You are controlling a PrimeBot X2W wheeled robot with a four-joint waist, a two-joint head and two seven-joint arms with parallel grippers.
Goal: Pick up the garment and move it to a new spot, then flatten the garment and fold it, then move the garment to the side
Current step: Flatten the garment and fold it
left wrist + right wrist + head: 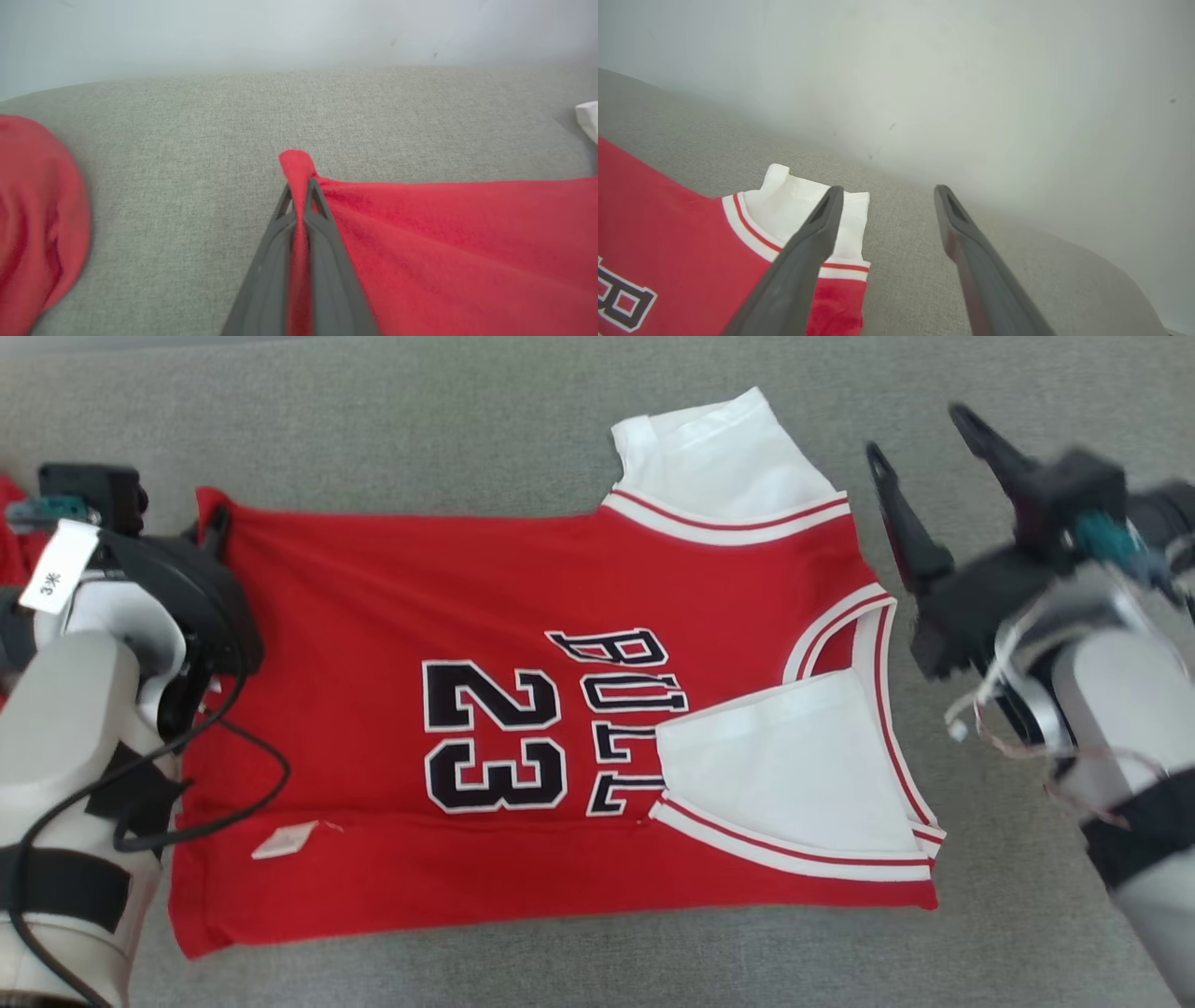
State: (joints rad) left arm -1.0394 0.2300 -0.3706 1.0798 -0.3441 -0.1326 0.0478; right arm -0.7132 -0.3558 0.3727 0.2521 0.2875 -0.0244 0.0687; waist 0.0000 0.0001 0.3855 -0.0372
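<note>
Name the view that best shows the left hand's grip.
Left wrist view: the left hand pinches a red corner of the jersey. In head view the wrist blocks it; right wrist view faces the white sleeve.

right end effector (pixel 916 430) blurred, red cloth (pixel 37 219) cut by edge

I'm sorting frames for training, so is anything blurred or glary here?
Head view: right gripper motion-blurred, jersey sharp. Left wrist view: left gripper soft near the lens, clamped on the jersey's corner. Right wrist view: wall hazy, flat light, no glare.
</note>
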